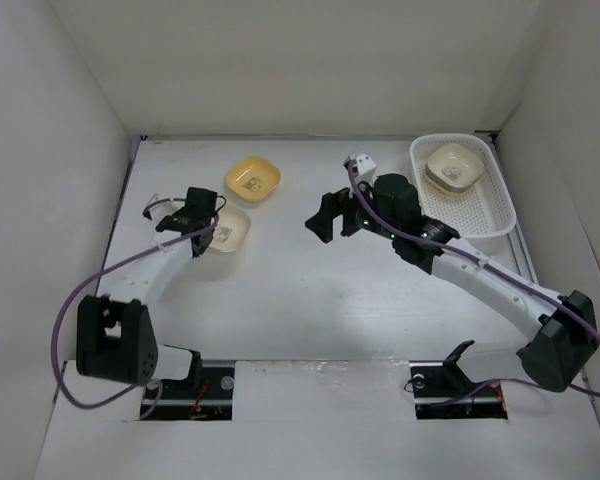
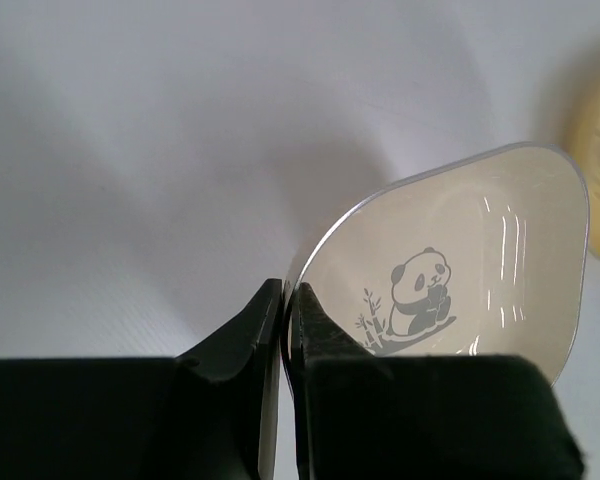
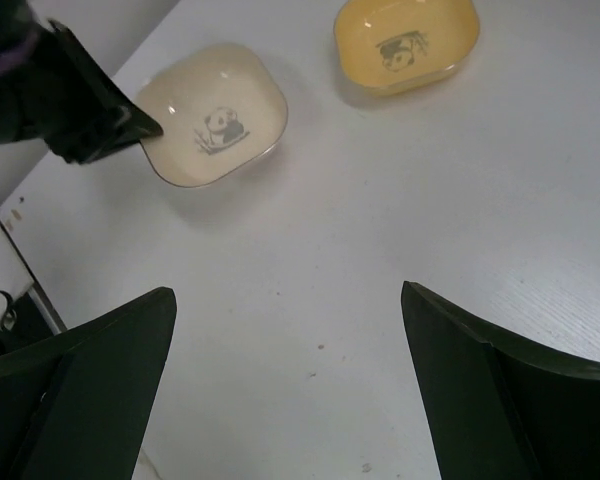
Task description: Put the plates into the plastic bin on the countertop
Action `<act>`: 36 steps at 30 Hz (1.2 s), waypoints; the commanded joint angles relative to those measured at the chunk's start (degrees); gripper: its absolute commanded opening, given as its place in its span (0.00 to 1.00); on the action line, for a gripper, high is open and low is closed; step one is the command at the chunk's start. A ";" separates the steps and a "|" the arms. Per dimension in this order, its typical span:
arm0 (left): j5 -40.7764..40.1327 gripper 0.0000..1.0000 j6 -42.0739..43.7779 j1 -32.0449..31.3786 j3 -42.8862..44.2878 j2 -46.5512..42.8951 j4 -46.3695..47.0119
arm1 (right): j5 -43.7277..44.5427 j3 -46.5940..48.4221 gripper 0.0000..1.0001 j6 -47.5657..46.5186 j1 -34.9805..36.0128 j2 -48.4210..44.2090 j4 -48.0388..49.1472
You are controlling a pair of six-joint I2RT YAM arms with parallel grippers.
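A cream plate [image 1: 230,228] with a panda print is held left of centre above the countertop [image 1: 310,290]. My left gripper [image 1: 202,236] is shut on its near rim; in the left wrist view the fingers [image 2: 285,310] pinch the edge of the cream plate [image 2: 460,270]. A yellow plate [image 1: 253,179] lies just behind it. The plastic bin [image 1: 462,186] at the back right holds a stack of plates, cream on top [image 1: 452,166]. My right gripper [image 1: 332,216] is open and empty over the middle of the table. The right wrist view shows the cream plate [image 3: 212,128] and the yellow plate [image 3: 406,42].
White walls close in the table on the left, back and right. The left arm's purple cable [image 1: 100,285] loops along the left side, and the right arm [image 1: 480,270] stretches across the right half in front of the bin.
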 commanded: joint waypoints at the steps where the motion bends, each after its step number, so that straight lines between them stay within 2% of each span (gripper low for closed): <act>1: -4.39 0.00 4.31 -7.12 3.19 -10.39 -3.35 | -3.24 1.81 1.00 -3.76 0.75 2.00 3.59; 2: -2.81 0.00 8.25 -8.46 3.98 -11.64 -0.48 | -3.77 1.81 1.00 -5.51 0.75 2.01 3.59; 4: 1.05 0.00 15.65 -12.49 5.21 -14.18 -0.45 | -3.77 3.13 1.00 -7.10 0.75 2.53 3.59; 8: 12.56 0.00 23.48 -13.22 5.48 -16.92 3.14 | -0.78 5.24 1.00 -7.64 -1.18 3.58 2.80; 13: 23.01 0.00 26.12 -13.22 4.86 -19.29 8.33 | -2.81 5.77 1.00 -8.16 -2.33 6.75 2.10; 17: 30.48 0.00 29.29 -13.22 8.37 -17.37 8.95 | -2.81 6.82 1.00 -7.55 -1.80 10.00 2.10; 21: 32.62 0.00 30.00 -13.22 9.70 -16.22 9.83 | -3.33 7.96 0.98 -6.50 -1.28 12.55 3.33; 23: 32.62 0.00 30.00 -13.22 9.70 -16.22 9.83 | -3.33 8.49 0.88 -6.50 -1.27 13.34 3.33; 24: 32.62 0.00 30.00 -13.22 9.70 -16.22 9.83 | -2.55 8.49 0.76 -6.50 -1.27 14.30 3.33; 25: 33.14 0.00 30.00 -13.22 9.70 -17.00 10.44 | -1.93 9.02 0.63 -5.89 -1.27 14.83 3.33; 26: 33.15 0.00 30.00 -13.22 9.09 -17.53 11.49 | -1.93 9.02 0.31 -5.88 -1.27 15.71 3.33; 27: 33.67 0.00 30.00 -13.22 9.08 -18.32 12.02 | -1.14 9.02 0.14 -5.88 -1.27 15.72 3.33; 28: 33.68 0.01 30.00 -13.22 9.08 -18.33 12.03 | -1.14 9.02 0.05 -5.27 -1.27 16.41 3.33; 30: 35.42 0.07 30.52 -13.22 8.47 -19.03 14.74 | -1.74 9.55 0.02 -5.27 -1.27 17.21 3.33; 32: 36.04 0.29 30.53 -13.22 8.47 -19.03 16.42 | -3.33 10.08 0.00 -4.66 -1.27 18.00 3.33; 33: 36.05 0.49 30.53 -13.22 8.47 -19.03 17.03 | -3.33 10.08 0.00 -4.13 -1.97 18.52 3.33; 34: 34.31 0.81 29.92 -13.22 8.99 -19.03 17.65 | -2.03 10.08 0.00 -3.52 -3.54 18.53 3.33; 35: 33.25 0.99 29.91 -13.22 9.60 -18.51 17.65 | -0.97 9.55 0.00 -2.55 -4.95 17.92 3.33; 36: 32.11 1.00 29.22 -13.22 9.61 -18.50 17.65 | -0.96 9.03 0.00 -2.54 -6.79 16.61 2.46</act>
